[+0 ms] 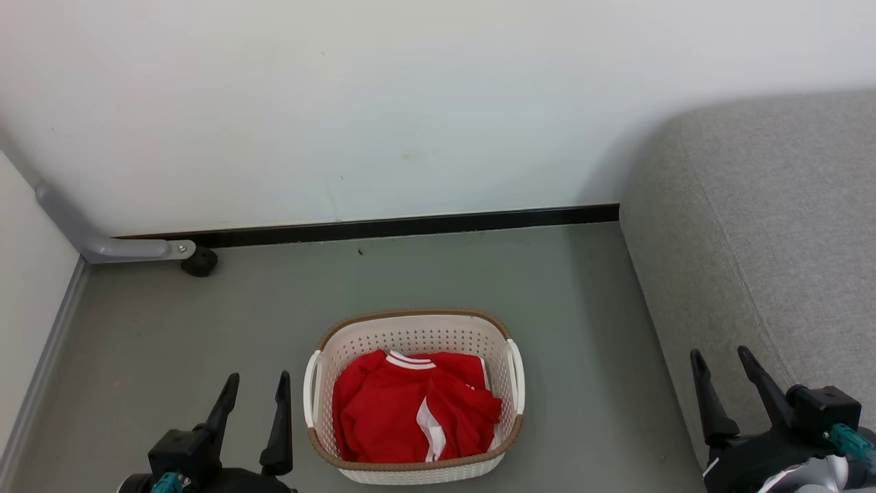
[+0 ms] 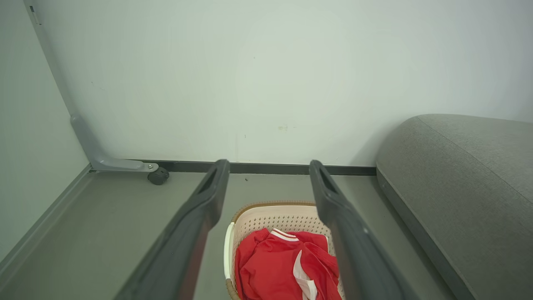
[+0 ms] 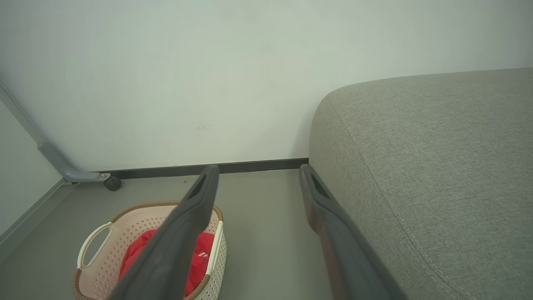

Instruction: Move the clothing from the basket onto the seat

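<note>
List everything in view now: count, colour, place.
basket: one, cream, brown rim, on the floor
clothing: one heap, red with white trim, in the basket
seat: one, light grey, right of the basket
frame leg: one, grey, far left by the wall
caster: one, black, at that leg's end
skirting: one, black, along the wall's foot
left gripper: one, dark, open, lower left
right gripper: one, dark, open, lower right

A home-like corner, possibly staged. A grey fabric seat point(image 1: 753, 226) and laundry basket point(image 1: 417, 337) rest on bare floor point(image 1: 205, 322) beside a white panel point(image 1: 27, 287) on a castor point(image 1: 199, 262)
</note>
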